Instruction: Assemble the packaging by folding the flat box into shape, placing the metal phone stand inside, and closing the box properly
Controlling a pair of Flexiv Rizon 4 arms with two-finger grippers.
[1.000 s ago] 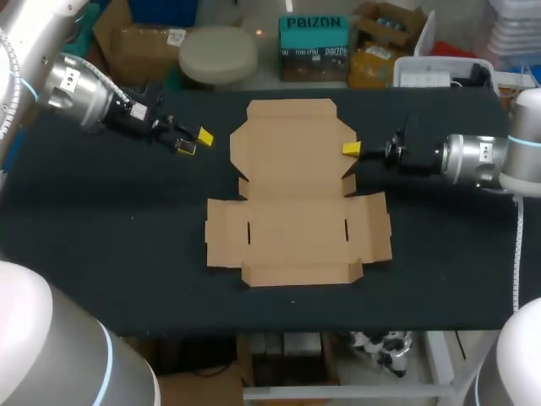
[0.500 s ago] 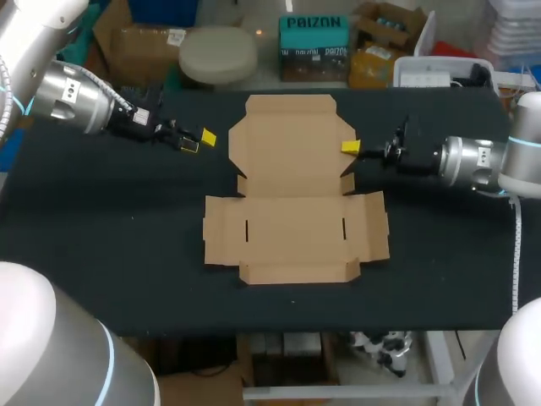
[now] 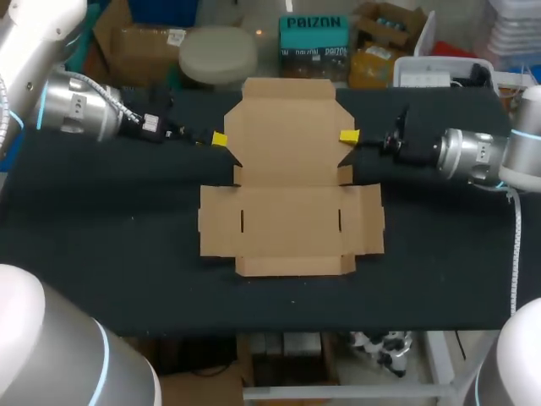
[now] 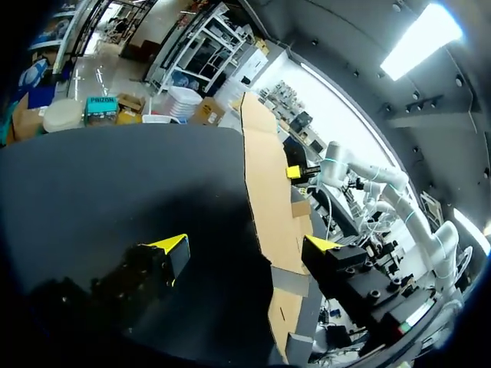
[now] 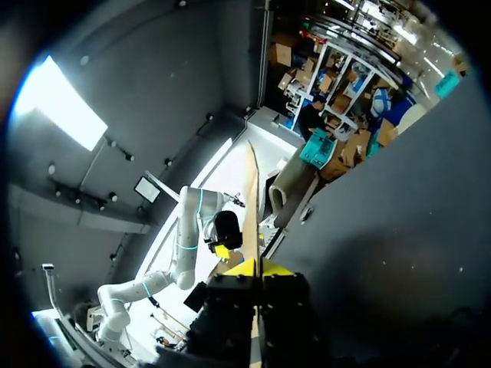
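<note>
flat box (image 3: pixel 287 199) long axis front-to-back; right pincer (image 3: pixel 348 135) pinching its edge, left pincer (image 3: pixel 216 138) wide

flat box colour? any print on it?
The flat box is plain brown cardboard, no print visible. Best seen in the head view.

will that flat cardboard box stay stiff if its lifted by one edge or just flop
Likely light: the flat box is a single thin cardboard sheet. It would probably bend at its creases rather than stay stiff, since fold lines and slots split it into panels and flaps. Held at one edge, as by the right gripper, the rest may sag.
</note>
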